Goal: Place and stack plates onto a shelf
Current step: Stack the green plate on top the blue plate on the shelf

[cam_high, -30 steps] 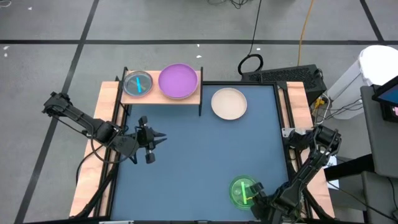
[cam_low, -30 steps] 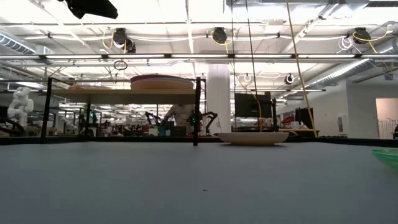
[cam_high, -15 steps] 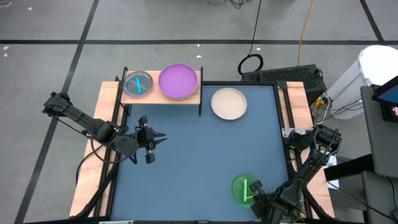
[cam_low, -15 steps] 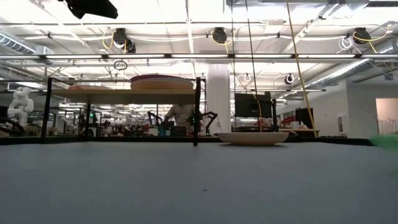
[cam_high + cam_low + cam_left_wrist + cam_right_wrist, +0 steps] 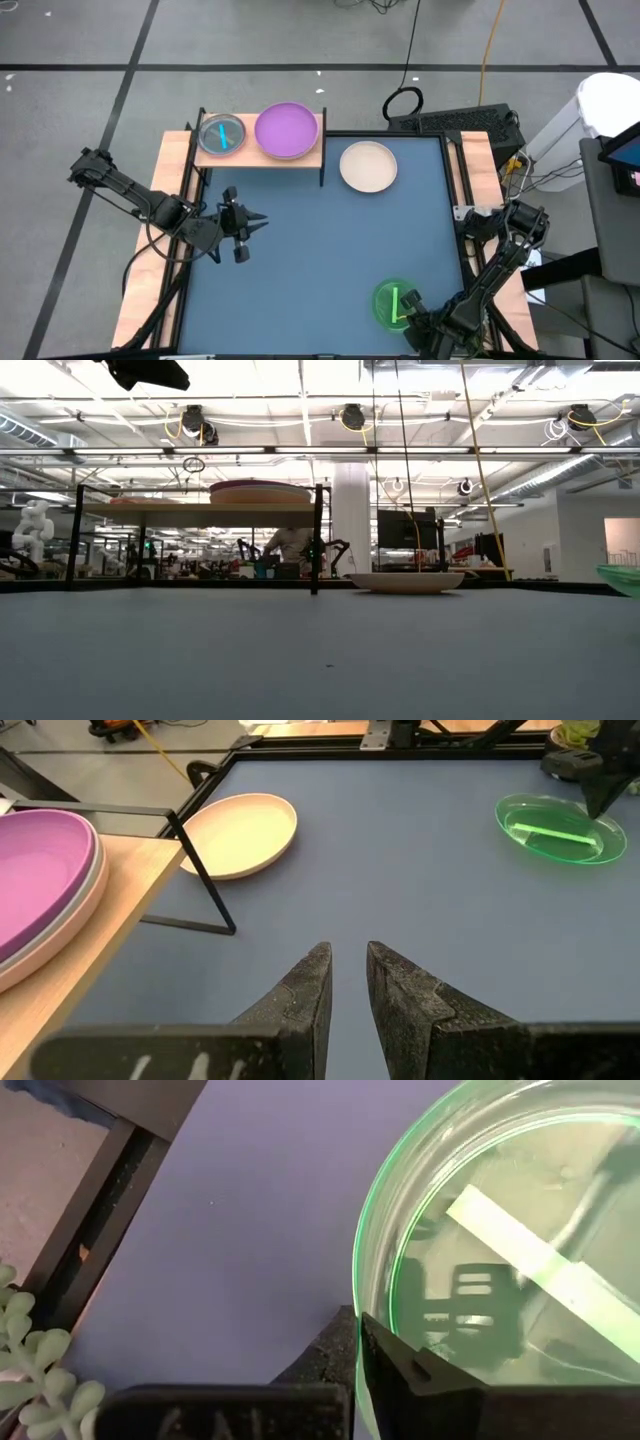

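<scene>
The shelf (image 5: pixel 311 156) stands at the table's far left. On it rest a purple plate (image 5: pixel 287 129), stacked on other plates (image 5: pixel 60 935), and a clear plate (image 5: pixel 221 134). A cream plate (image 5: pixel 368 166) rests on the table right of the shelf. My right gripper (image 5: pixel 409 309), at the near right, is shut on a translucent green plate (image 5: pixel 391 304). My left gripper (image 5: pixel 260 219) hovers partly open and empty over the table's left half, near the shelf. My right gripper pinches the green plate's rim (image 5: pixel 358 1295) between its two fingers, one inside the plate and one outside. The fingers come from the table's near right side. The plate's visible edge in the low view (image 5: pixel 620 577) is raised above the table top.
Black frame rails (image 5: pixel 458 200) and wooden side strips edge the table. The shelf's black legs (image 5: pixel 205 885) stand on the mat. The blue mat (image 5: pixel 320 260) lies bare between the arms. A person shows far behind the table (image 5: pixel 290 545).
My right gripper has closed on the green plate; in the low view the plate's edge has risen from the table top. The left arm has kept still.
</scene>
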Tool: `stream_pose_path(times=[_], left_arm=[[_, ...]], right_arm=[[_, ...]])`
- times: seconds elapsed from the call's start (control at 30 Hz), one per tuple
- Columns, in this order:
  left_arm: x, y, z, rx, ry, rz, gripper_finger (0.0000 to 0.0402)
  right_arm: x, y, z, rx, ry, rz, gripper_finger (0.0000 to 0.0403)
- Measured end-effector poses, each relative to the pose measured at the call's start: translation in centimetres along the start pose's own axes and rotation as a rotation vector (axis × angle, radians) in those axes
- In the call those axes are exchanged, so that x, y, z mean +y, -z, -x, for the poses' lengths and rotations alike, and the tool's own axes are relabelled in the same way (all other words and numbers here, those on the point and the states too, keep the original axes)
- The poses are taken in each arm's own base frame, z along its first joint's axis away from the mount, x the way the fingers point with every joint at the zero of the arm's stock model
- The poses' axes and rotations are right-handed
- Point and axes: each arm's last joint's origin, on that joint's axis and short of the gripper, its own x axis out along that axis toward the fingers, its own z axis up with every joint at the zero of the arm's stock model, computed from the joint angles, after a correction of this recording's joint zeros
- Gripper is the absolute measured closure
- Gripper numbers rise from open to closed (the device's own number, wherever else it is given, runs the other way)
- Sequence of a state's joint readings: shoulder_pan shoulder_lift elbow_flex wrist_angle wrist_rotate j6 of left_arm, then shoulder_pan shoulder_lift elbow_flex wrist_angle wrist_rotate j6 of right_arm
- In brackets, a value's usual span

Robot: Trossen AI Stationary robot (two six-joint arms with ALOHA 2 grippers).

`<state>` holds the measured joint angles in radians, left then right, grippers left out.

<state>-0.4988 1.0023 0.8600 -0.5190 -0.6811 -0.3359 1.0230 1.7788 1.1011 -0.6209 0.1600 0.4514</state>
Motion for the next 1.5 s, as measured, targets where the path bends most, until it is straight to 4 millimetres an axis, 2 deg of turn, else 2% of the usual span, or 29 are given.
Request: stream_pose_path(times=[0.17,0.43,0.77,1.0,1.23,1.37,1.5], left_arm=[[0.0,0.0,0.0,0.0,0.0,0.0,0.033],[0.0,0.0,0.0,0.0,0.001,-0.032,0.033],[-0.3,0.1,0.0,0.029,0.101,-0.098,0.033],[-0.5,-0.5,0.0,-0.026,0.124,-0.145,0.033],[-1.6,-1.6,-0.3,-0.137,0.229,-0.256,0.0329],[-2.6,-1.8,-1.3,-0.164,0.276,-0.334,0.0326],[-3.8,-1.7,-2.6,-0.175,0.302,-0.387,0.0285]], right_arm=[[0.1,-0.3,0.4,-0.013,-0.007,0.014,0.0402],[-1.1,-1.0,3.2,-0.116,-0.015,-0.005,0.0403],[-3.9,-1.5,7.5,-0.293,0.084,0.068,0.0402],[-6.1,-1.7,9.4,-0.365,0.215,0.182,0.0402],[-8.3,-2.4,10.2,-0.403,0.351,0.267,0.0402],[-9.5,-3.2,10.7,-0.453,0.394,0.306,0.0402],[-10.7,-3.9,11.2,-0.496,0.439,0.36,0.0403]])
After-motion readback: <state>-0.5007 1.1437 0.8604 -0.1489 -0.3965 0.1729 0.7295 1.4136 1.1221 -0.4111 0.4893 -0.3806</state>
